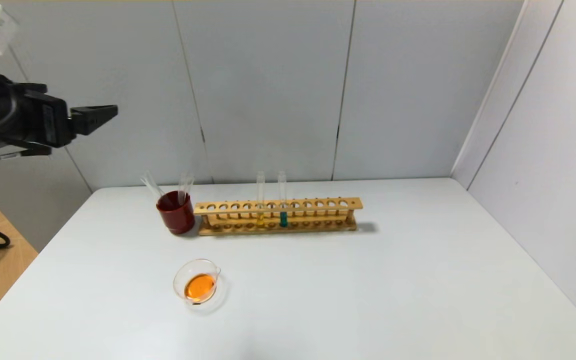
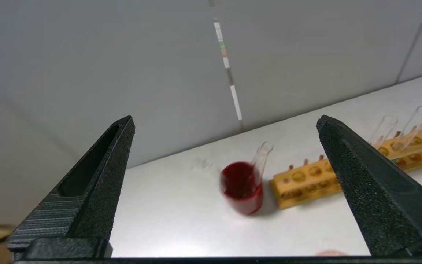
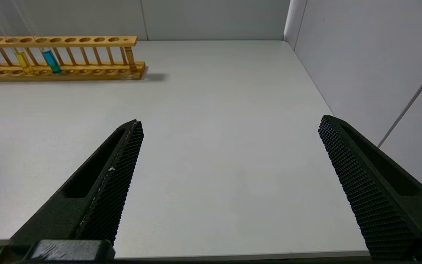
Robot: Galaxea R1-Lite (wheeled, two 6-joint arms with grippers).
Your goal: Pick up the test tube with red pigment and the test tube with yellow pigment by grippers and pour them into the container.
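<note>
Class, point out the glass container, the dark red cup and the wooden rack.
container point(image 1: 199, 286), head view, orange liquid at its centre.
dark red cup point(image 1: 177, 216), head view, outer wall.
wooden rack point(image 1: 318, 204), head view, top rail.

The wooden rack point(image 3: 59, 58) is cut off at the right wrist view's edge, the dark red cup point(image 2: 243, 187) blurs in the left wrist view, and the cup's tubes point(image 1: 184, 187) hide their bottoms inside it.

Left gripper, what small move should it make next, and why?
Probably pull the left gripper back to rest: its jaws are open and empty, the container already holds orange liquid, and two empty tubes stand in the red cup.
</note>
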